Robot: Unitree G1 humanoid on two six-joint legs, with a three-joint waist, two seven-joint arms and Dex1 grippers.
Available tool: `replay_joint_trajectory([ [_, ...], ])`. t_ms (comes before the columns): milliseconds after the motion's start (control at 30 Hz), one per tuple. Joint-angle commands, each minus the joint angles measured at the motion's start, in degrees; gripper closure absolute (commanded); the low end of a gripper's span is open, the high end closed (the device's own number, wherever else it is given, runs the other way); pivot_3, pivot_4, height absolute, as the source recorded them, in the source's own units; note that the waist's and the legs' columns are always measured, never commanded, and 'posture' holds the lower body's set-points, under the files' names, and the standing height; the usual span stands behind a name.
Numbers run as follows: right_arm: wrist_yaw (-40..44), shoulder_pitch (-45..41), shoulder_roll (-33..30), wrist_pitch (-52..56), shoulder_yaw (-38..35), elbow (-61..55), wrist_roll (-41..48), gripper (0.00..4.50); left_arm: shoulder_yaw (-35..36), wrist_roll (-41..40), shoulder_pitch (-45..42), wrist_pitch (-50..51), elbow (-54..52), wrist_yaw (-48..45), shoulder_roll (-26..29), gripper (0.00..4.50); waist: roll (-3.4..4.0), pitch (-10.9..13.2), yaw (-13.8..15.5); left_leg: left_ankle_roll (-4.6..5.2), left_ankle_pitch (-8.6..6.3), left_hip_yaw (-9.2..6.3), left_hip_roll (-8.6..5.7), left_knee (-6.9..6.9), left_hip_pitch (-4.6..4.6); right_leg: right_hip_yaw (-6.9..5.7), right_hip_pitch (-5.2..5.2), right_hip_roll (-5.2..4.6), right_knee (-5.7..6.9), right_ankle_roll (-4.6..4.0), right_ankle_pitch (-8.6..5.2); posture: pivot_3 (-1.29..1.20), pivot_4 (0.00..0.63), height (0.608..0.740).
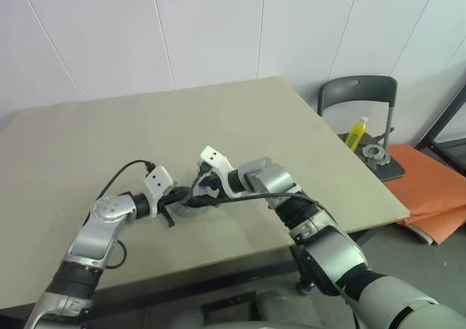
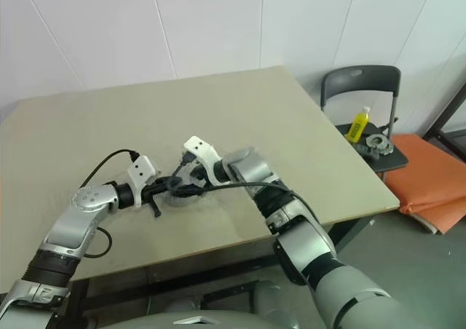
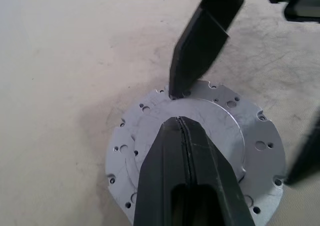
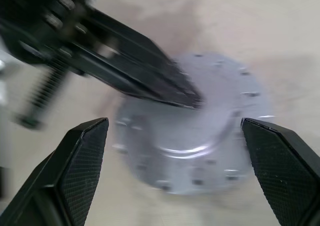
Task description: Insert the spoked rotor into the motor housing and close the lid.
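Observation:
A round grey metal disc, the lid (image 3: pixel 150 121), lies flat on the table with its plain face up, a raised centre and small holes around its rim. My left gripper (image 3: pixel 181 120) is shut, and its tips rest on the raised centre. My right gripper (image 4: pixel 174 126) is open and straddles the lid, one finger (image 3: pixel 200 41) down at the rim. From the head both grippers meet over the lid (image 1: pixel 191 209) at the table's near middle. The motor housing and the spoked rotor are hidden.
The beige table (image 1: pixel 218 118) stretches away behind and to both sides of the lid. Off its right edge stands a dark chair (image 1: pixel 357 92) with a yellow bottle (image 1: pixel 356 132) and a small silver metal part (image 1: pixel 372 153) on its seat. Something orange (image 1: pixel 429 187) lies on the floor.

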Motion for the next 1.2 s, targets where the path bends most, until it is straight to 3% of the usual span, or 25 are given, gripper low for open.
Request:
replay_joint_trajectory([
  [33, 0.87, -3.95, 0.77, 4.64, -4.14, -1.38, 5.01, 0.01, -3.47, 1.59, 2.39, 3.74, 3.33, -2.52, 0.73, 4.5, 0.0, 0.0, 0.0, 0.0, 0.0, -0.01, 0.0, -0.07, 0.03, 0.01, -0.02, 0.03, 0.0, -0.04, -0.02, 0.0, 0.0, 0.74],
  [300, 0.35, -4.61, -2.91, 7.41, -3.77, 0.69, 5.71, 0.01, -3.03, -0.71, 3.42, 6.54, 0.8, -6.53, 3.13, 4.5, -0.03, -0.02, -0.1, 0.01, 0.0, -0.01, 0.01, -0.3, 0.05, 0.01, -0.11, 0.15, -0.01, -0.22, -0.27, 0.0, 0.0, 0.74],
  [600, 0.6, -3.26, -6.17, 9.04, -4.18, 2.88, 6.29, 0.01, 0.91, -1.87, 3.71, 1.84, 2.31, -6.01, 2.91, 4.5, -0.04, 0.01, -0.3, 0.01, 0.0, 0.0, 0.02, -0.37, 0.04, 0.04, -0.17, 0.2, 0.02, -0.21, -0.35, 0.0, 0.0, 0.74],
  [833, -0.71, -2.33, -4.25, 16.66, -7.1, 3.37, 10.2, 0.01, 2.65, -2.39, 4.12, -0.33, 3.61, -4.82, 1.76, 4.5, -0.05, 0.03, -0.32, 0.01, 0.01, 0.0, 0.04, -0.36, 0.05, 0.03, -0.18, 0.24, 0.08, -0.22, -0.35, 0.0, 0.0, 0.74],
  [1200, -10.81, -2.35, 2.14, 21.76, -15.29, 5.74, 14.18, 0.01, 3.03, -2.59, 4.66, -0.73, 3.41, -4.06, 1.02, 4.5, -0.05, 0.03, -0.4, 0.01, 0.0, -0.02, 0.08, -0.35, 0.06, 0.04, -0.19, 0.23, 0.09, -0.22, -0.35, 0.0, 0.0, 0.74],
])
